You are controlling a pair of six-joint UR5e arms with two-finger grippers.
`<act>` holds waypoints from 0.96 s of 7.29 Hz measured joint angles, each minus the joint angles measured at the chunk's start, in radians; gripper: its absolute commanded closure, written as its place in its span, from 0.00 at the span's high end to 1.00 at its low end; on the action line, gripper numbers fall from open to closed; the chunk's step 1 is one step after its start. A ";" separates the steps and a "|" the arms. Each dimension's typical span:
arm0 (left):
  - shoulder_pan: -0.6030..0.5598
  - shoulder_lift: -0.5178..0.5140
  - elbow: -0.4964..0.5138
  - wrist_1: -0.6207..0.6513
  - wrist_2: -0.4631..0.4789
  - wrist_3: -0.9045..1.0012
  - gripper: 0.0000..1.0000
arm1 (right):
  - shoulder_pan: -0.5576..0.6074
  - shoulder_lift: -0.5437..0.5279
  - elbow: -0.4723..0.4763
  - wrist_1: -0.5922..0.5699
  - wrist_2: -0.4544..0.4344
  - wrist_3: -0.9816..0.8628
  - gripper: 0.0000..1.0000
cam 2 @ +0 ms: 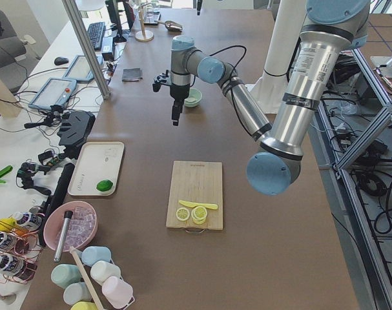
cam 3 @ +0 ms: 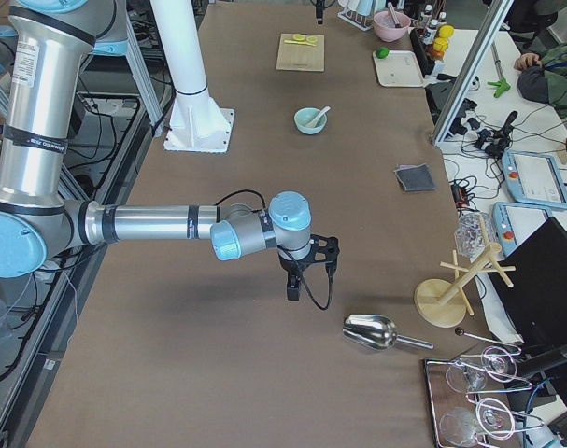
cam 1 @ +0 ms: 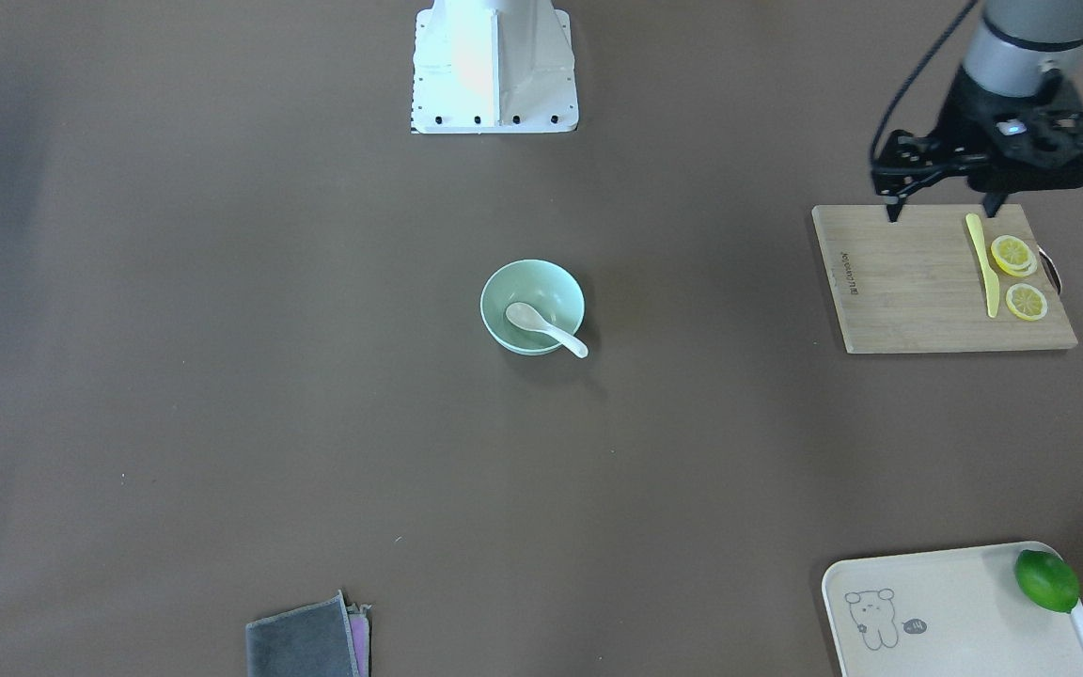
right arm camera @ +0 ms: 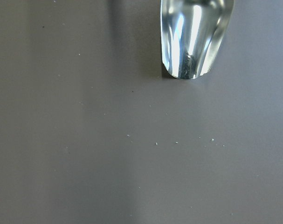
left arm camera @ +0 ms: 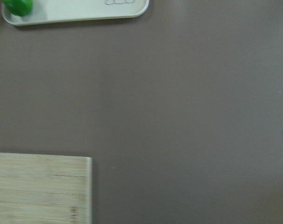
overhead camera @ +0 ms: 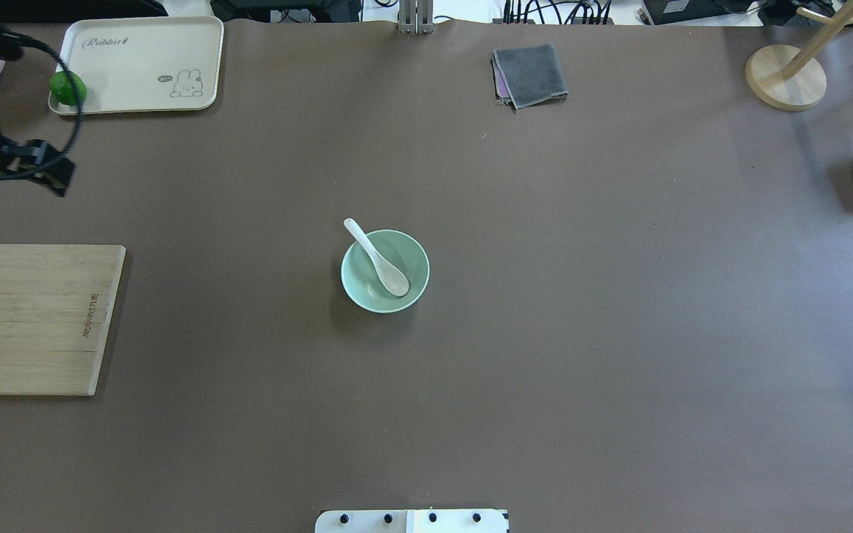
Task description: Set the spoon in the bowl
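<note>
One spoon [cam 1: 541,327] sits in bowl [cam 1: 530,263] at mid-table: scoop down on bowl floor, handle propped over rim, pointing toward the far-left corner. Rim carries the handle, so it should rest w/o support. L gripper [cam 1: 944,209] hangs above bare table beside the cutting board [cam 1: 918,282] near the table's left end, fingers spread, nothing held. Judged clear of the work; task looks done. R gripper [cam 3: 292,280] is near the steel scoop [cam 3: 372,331] at the right end; it's open.
</note>
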State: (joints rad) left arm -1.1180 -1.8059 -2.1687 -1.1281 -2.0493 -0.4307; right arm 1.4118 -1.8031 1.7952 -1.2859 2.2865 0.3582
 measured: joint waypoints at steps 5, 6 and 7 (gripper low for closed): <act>-0.494 0.243 0.320 -0.177 -0.214 0.750 0.98 | 0.201 0.009 -0.064 -0.101 0.108 -0.287 1.00; -0.503 0.303 0.344 -0.268 -0.218 0.758 0.98 | 0.229 0.012 -0.059 -0.137 0.114 -0.326 1.00; -0.507 0.350 0.354 -0.335 -0.225 0.757 0.98 | 0.245 0.012 -0.058 -0.154 0.116 -0.345 1.00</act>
State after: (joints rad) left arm -1.6246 -1.4562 -1.8144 -1.4635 -2.2745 0.3258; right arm 1.6567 -1.7914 1.7376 -1.4397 2.4024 0.0133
